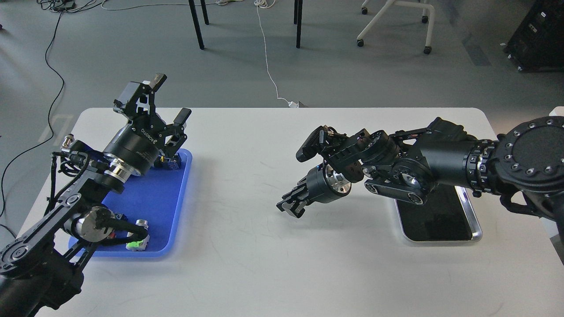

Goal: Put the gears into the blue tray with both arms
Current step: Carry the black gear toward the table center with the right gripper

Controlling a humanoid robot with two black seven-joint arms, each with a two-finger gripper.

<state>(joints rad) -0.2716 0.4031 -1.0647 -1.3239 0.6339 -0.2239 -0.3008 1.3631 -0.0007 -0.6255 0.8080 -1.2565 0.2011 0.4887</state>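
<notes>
Gears cannot be made out anywhere in the head view; they may be hidden or too small to be seen. The blue tray [169, 207] is laid on the left part of the white table [246, 264], and much of it is covered by the left arm [57, 211], which comes in from the lower left corner. Small coloured parts are seen on the tray: a green and silver piece [137, 241] near its front rim, and a dark blue piece [169, 162] at its far edge, partly hidden under the gripper. The left gripper [169, 99] is raised above the far end of the tray and tilted up and away, its two fingers spread wide with nothing between them. The right arm [440, 160] is stretched in from the right edge, and its forearm is held over the metal tray [473, 229], a silver-rimmed tray with a black inside that is set on the right part of the table. The right gripper [288, 207] is pointed down and to the left, low over bare table near the middle, well apart from both trays; its fingers are seen close together and dark, so whether anything is held between them cannot be told. Beyond the table, a white cable [266, 61] is run across the grey floor [352, 79], and chair legs are seen at the top
</notes>
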